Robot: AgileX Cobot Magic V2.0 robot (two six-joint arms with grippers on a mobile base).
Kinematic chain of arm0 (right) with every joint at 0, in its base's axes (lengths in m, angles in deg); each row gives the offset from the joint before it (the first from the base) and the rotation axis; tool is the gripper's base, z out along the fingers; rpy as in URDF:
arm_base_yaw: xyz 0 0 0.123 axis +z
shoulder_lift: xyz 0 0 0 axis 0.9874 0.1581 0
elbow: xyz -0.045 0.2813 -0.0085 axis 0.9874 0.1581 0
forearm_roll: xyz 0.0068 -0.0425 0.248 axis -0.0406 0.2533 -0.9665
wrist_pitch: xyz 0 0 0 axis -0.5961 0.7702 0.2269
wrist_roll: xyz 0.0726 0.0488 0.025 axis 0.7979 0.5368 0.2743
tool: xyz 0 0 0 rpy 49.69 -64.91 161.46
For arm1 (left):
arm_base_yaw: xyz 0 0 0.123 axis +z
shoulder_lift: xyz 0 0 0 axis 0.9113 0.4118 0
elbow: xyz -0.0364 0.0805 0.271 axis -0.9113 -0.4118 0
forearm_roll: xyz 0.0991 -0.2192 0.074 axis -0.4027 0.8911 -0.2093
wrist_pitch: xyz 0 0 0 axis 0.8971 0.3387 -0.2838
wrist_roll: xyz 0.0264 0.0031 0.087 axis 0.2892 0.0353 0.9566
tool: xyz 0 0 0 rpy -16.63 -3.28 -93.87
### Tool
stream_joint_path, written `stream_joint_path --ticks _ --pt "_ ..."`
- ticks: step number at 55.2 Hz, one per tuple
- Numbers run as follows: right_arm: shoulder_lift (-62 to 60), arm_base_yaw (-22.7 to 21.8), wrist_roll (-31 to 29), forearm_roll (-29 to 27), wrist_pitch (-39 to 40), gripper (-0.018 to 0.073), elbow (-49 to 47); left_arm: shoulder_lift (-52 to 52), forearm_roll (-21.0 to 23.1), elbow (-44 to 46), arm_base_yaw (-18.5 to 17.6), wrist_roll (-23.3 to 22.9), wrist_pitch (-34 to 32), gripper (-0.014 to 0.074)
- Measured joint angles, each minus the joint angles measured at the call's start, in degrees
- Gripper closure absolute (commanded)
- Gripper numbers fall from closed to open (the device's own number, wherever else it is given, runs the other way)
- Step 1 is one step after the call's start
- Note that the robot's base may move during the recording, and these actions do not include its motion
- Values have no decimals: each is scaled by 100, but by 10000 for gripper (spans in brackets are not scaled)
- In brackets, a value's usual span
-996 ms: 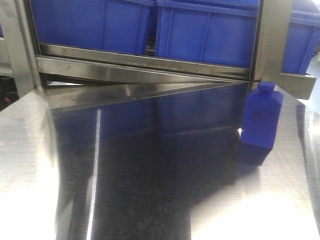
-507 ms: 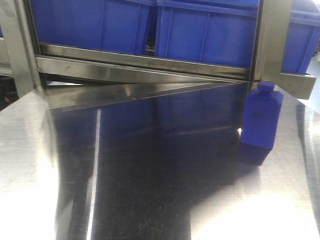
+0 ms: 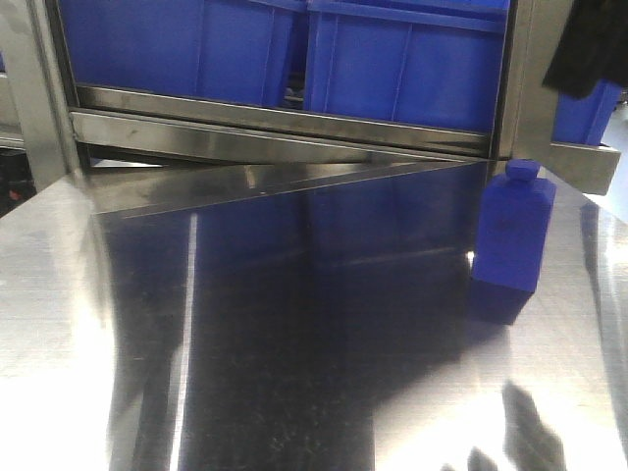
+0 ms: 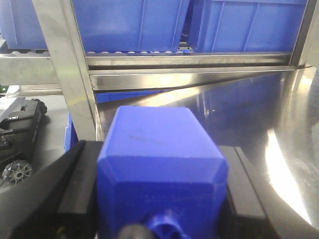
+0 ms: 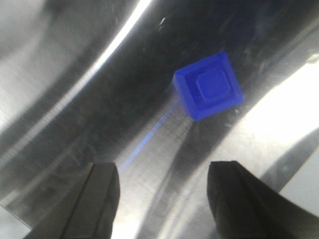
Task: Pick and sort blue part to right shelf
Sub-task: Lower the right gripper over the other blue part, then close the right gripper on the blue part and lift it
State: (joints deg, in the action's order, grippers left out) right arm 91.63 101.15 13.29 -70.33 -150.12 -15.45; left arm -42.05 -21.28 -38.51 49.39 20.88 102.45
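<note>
While the blue part (image 3: 513, 235) stands upright on the steel table (image 3: 294, 343) by the shelf post (image 3: 530, 78), the front view shows just a dark edge, probably the right arm (image 3: 589, 44), above it. Left wrist view: the left gripper (image 4: 162, 186) clamps a second blue part (image 4: 162, 149). Right wrist view: the right gripper (image 5: 164, 189) hangs spread and empty, the part off-centre ahead; seemingly the approach step, calling for centring, then descent.

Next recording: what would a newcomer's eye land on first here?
First, the vivid blue part standing upright on the mirror-like steel table, at the right of the front view, in front of the shelved blue bins. The right end effector hangs open above it, while the left end effector grips a second blue part that fills its wrist view.
</note>
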Motion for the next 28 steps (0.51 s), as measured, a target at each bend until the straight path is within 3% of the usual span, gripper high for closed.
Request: stream_joint_path --ticks 8,28 --pt "817 0 -564 134 -73 59 -564 0 0 0 0 0 0 260" --pt "1697 -48 -1063 565 -77 59 -783 0 0 0 0 0 0 260"
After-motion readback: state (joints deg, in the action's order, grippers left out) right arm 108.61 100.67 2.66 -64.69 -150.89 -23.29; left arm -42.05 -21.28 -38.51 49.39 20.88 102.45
